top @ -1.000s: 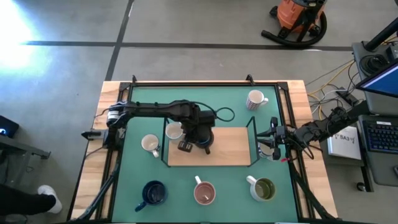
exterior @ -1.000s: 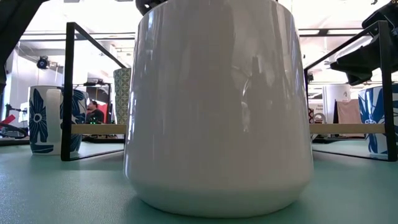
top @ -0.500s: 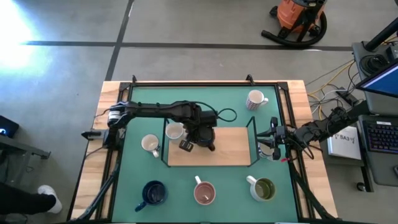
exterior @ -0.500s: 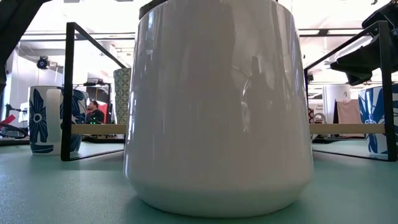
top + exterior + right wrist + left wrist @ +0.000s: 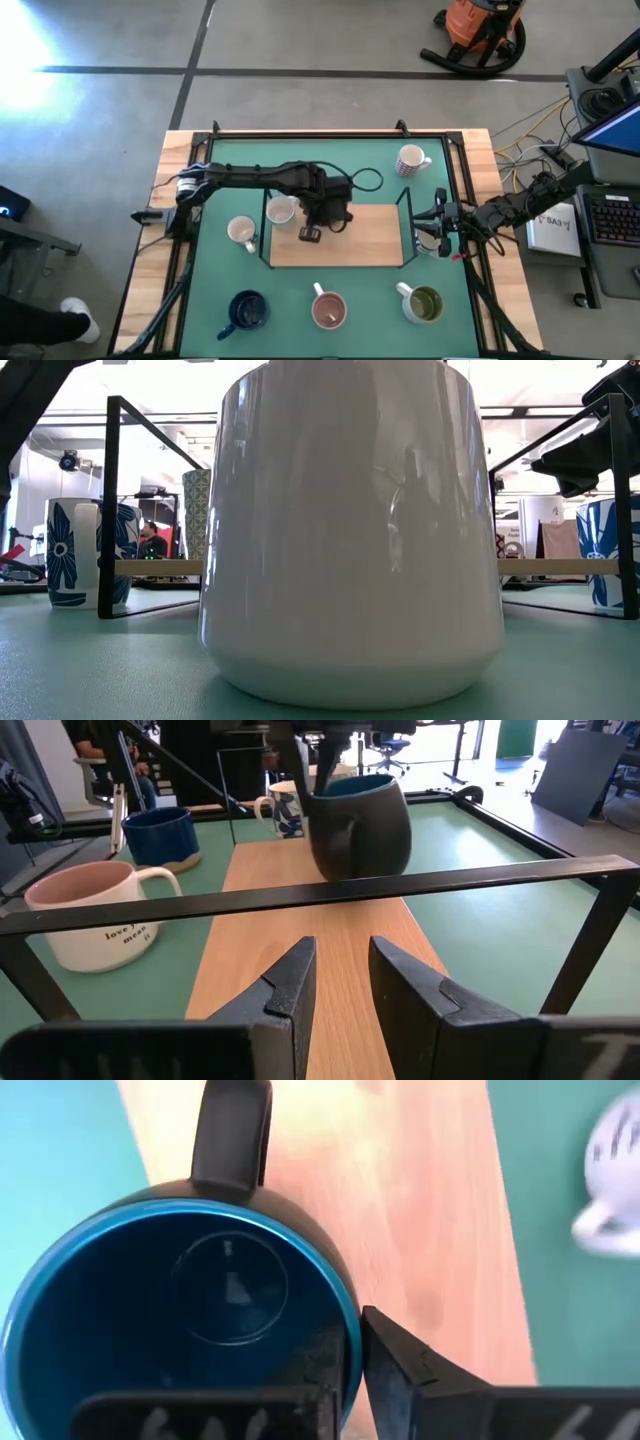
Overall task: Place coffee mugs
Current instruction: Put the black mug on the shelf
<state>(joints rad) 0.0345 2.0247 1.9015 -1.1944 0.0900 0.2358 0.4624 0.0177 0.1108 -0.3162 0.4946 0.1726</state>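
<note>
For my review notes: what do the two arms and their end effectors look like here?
Both arms are dark, slim and jointed. The left arm carries a looping black cable near its wrist and pale markings near its base. The right arm has a small red spot by its end effector. The right end effector has two flat, matte black wedge-shaped fingers; the left end effector is black and angular too.
</note>
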